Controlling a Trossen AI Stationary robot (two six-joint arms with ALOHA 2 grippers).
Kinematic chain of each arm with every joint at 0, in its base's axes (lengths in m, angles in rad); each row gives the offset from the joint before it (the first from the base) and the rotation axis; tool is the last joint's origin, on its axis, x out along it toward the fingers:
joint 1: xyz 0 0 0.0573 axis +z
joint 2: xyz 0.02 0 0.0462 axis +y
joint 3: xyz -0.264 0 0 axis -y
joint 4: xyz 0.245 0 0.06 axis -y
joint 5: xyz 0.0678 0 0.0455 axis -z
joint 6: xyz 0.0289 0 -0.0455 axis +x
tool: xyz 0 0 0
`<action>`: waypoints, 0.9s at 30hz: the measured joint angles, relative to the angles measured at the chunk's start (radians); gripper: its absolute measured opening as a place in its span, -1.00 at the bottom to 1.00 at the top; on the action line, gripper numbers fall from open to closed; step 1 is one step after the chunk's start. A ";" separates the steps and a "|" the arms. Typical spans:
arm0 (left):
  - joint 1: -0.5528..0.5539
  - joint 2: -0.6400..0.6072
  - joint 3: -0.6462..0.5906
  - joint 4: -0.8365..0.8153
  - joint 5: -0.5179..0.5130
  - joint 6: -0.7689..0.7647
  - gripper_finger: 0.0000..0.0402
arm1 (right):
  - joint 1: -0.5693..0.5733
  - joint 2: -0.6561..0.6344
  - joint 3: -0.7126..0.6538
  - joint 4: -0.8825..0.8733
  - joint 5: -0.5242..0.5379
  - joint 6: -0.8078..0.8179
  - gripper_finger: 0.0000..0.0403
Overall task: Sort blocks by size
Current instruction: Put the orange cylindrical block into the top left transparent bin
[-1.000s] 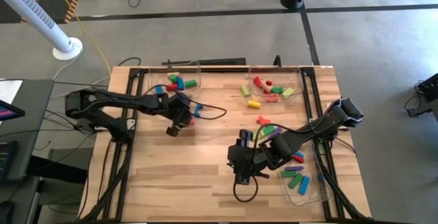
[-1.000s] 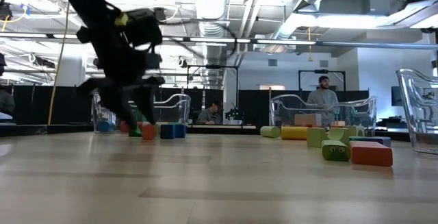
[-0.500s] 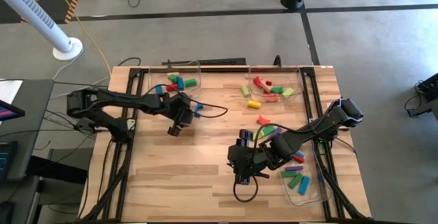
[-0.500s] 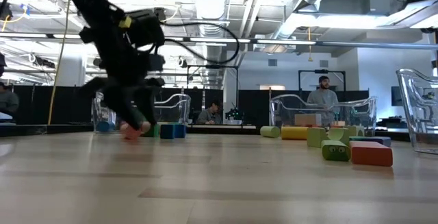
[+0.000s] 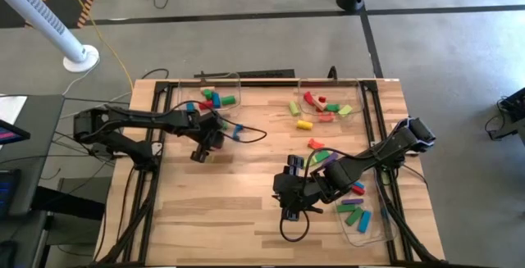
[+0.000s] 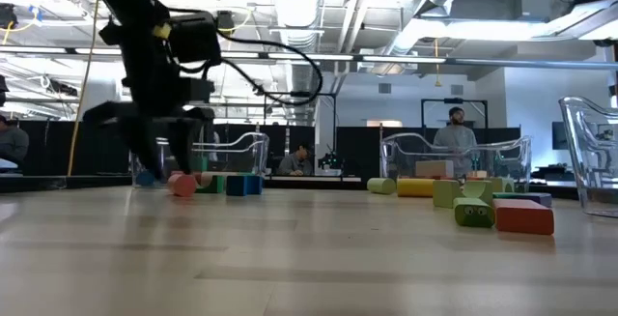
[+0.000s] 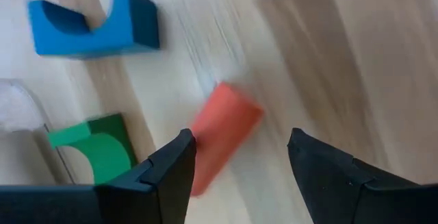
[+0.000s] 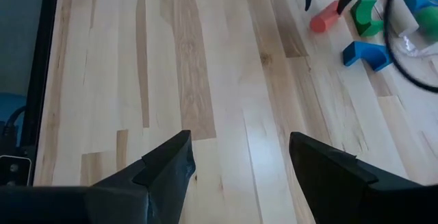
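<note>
My left gripper point(image 5: 199, 155) is open and low over the table's left half, near the far-left clear tray point(image 5: 215, 97). A red cylinder point(image 7: 222, 131) lies on its side on the wood just beyond the fingers and also shows in the low view point(image 6: 182, 185). A blue arch block point(image 7: 96, 29) and a green arch block point(image 7: 96, 148) lie beside it. My right gripper point(image 5: 289, 209) is open and empty over bare wood at the near middle. More coloured blocks lie in the trays and loose point(image 5: 304, 124) at the far right. My left gripper's fingers stand on either side of the red cylinder's near end point(image 7: 205, 172), coming from above. One finger point(image 7: 171, 176) overlaps that end in the wrist view, and I cannot tell whether it touches. The cylinder lies flat on the table.
A clear tray point(image 5: 328, 97) with blocks stands at the far right, and another point(image 5: 361, 215) at the near right. Loose blocks point(image 5: 320, 155) lie beside my right arm. Bare wood point(image 5: 221, 211) spreads across the near left. People stand in the room behind.
My left gripper has gone toward the table's left edge. The red cylinder has shifted left along the table with its fingers.
</note>
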 joint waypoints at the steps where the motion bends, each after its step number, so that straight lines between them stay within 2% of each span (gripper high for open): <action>1: 0.000 0.000 -0.007 0.001 -0.013 0.017 0.11 | 0.000 0.000 0.000 0.000 0.000 0.000 0.36; 11: 0.000 0.000 -0.029 0.054 -0.040 0.036 0.11 | 0.000 0.000 0.000 -0.005 0.000 0.000 0.36; 18: 0.020 0.006 -0.029 0.009 0.017 -0.001 0.10 | 0.000 0.000 0.000 -0.005 -0.001 0.007 0.36; 27: 0.025 0.133 -0.023 -0.006 0.053 -0.044 0.10 | 0.007 0.000 0.000 -0.006 -0.003 0.008 0.36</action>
